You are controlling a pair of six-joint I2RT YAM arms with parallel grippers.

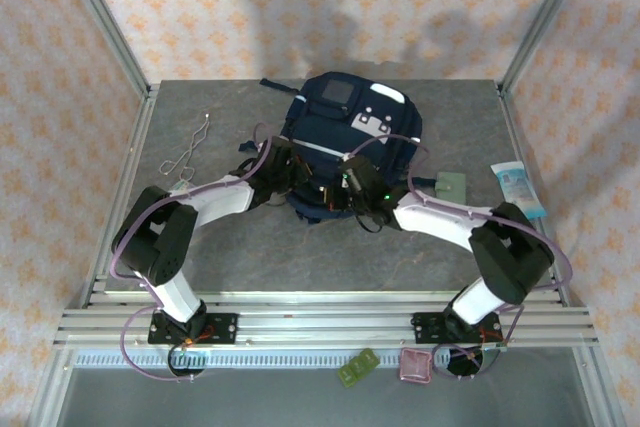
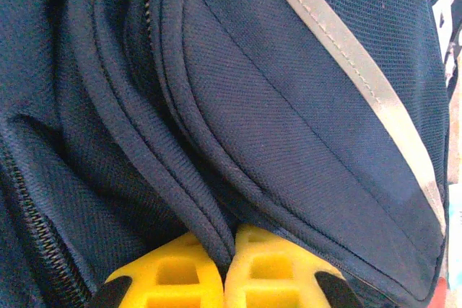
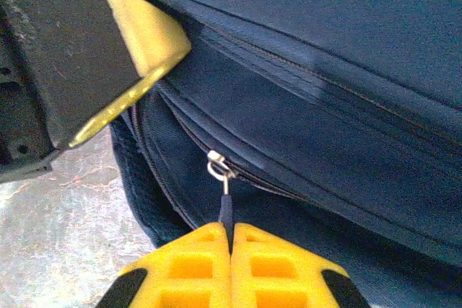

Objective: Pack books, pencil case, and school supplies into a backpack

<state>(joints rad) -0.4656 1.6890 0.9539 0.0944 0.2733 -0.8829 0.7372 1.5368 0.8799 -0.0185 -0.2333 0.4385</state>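
Left gripper [image 2: 225, 254] pinches the navy-blue fabric backpack [image 2: 289, 128], right gripper [image 3: 231, 239] grips its thin dark zipper tab [image 3: 226, 210], ideally pulling steadily along the track.

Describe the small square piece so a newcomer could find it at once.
Find the navy backpack mid-table. Just right of it lies a small flat square. It is plain grey-green, unlike the longer blue-and-white packet nearer the right edge.

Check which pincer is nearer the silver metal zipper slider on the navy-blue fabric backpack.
Right. The right pincer grips the dark pull attached to the silver metal zipper slider; left pincer pinches a fold of the navy-blue fabric backpack, away from it.
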